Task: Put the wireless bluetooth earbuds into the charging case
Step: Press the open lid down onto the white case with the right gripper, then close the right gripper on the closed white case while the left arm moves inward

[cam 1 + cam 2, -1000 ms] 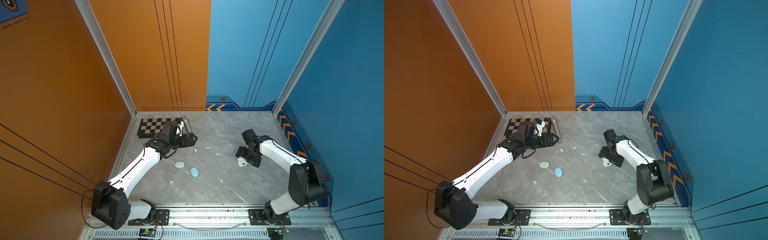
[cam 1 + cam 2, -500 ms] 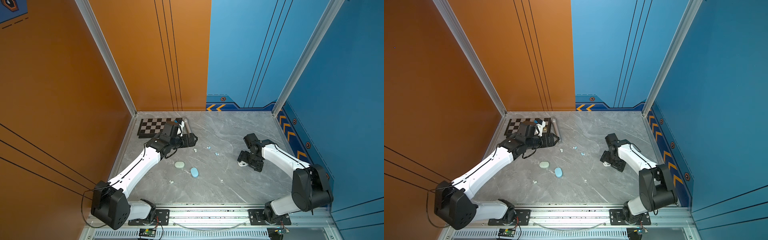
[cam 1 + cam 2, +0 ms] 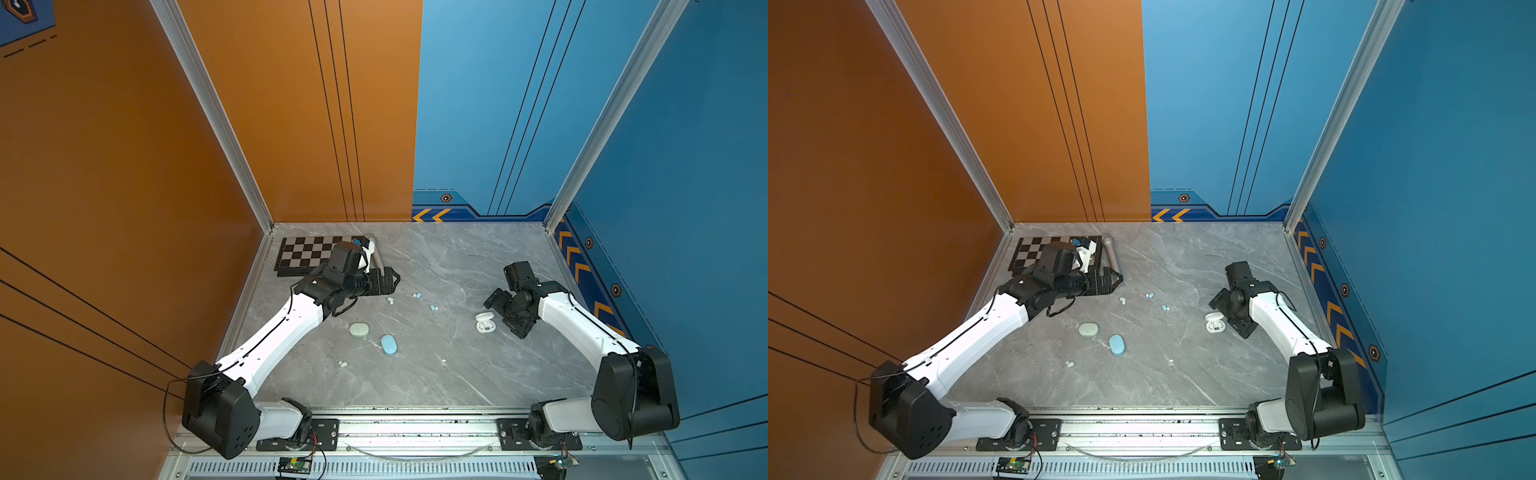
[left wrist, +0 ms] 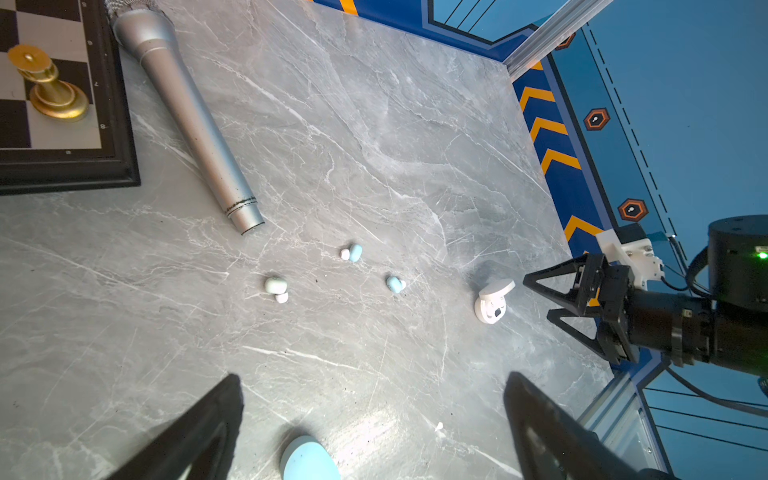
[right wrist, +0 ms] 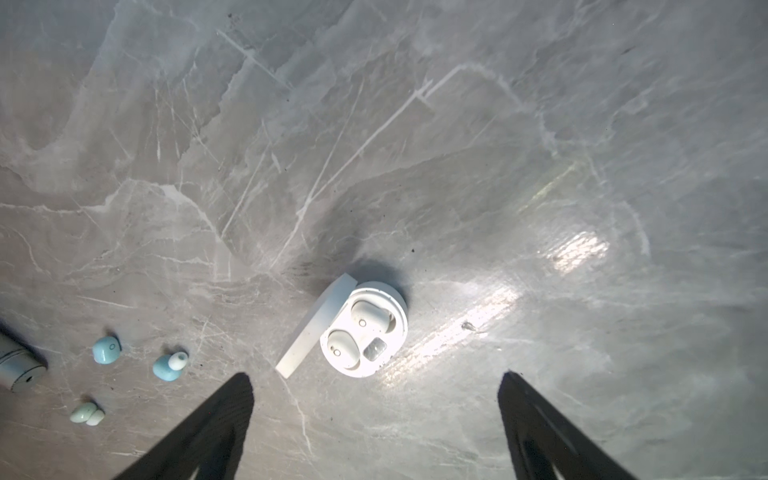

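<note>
step: the two white earbuds (image 5: 368, 311) lie in the wells of the white case (image 5: 399, 336), whose lid stands up. I judge this pair done bar shutting and the coloured pairs not begun.
next move: probably press that lid down, then open a shut case. The buds are tiny and rounded, so a pinch must be centred or they may skid.
near mint earbud (image 3: 343, 364): smooth plastic bean, alone, near-left on the worktop (image 3: 457, 257), which is polished grey with marble veins.
blue case (image 3: 388, 345): smooth oval pebble, shut, lying flat.
mint case (image 3: 359, 329): same shape, shut, just left of the blue case.
right gripper (image 4: 536, 299): jaws wide apart, empty, just right of the white case.
blue earbuds (image 4: 355, 252): two glossy beans with pale tips, mid-worktop, a little apart.
far mint earbud (image 4: 275, 285): left of them.
left gripper (image 3: 388, 281): jaws wide apart, empty, just beyond the far mint earbud.
microphone (image 4: 187, 112): silver tapered metal cylinder, far left, beside the chessboard (image 4: 120, 104).
</note>
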Controlling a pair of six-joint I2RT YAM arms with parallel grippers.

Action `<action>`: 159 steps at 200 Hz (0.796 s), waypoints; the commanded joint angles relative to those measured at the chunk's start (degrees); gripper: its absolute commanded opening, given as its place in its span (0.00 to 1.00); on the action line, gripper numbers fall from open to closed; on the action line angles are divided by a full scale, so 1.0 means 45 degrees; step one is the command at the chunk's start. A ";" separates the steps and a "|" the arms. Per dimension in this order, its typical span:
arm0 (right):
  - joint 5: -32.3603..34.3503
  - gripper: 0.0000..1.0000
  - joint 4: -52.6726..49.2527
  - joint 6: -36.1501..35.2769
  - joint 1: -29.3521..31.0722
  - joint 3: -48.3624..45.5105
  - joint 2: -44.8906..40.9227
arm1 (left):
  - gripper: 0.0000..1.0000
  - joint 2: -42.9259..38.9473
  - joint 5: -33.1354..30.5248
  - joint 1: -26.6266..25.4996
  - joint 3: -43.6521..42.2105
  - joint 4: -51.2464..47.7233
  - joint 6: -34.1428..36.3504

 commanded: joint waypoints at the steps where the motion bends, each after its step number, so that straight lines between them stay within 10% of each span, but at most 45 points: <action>1: -0.0347 0.93 0.0233 0.0649 -0.0124 0.0186 0.0773 | 0.98 -0.0001 -0.0081 -0.0111 0.0398 -0.0160 0.0381; 115: -0.0105 0.91 0.0266 0.0575 0.0408 -0.1535 -0.0079 | 0.98 -0.0219 -0.0385 -0.0112 0.0313 -0.0162 0.0362; 159: -0.1650 0.89 0.2317 -0.4071 0.2274 -0.0102 -0.0856 | 0.98 -0.1115 -0.0389 -0.0138 -0.0336 0.0455 0.0463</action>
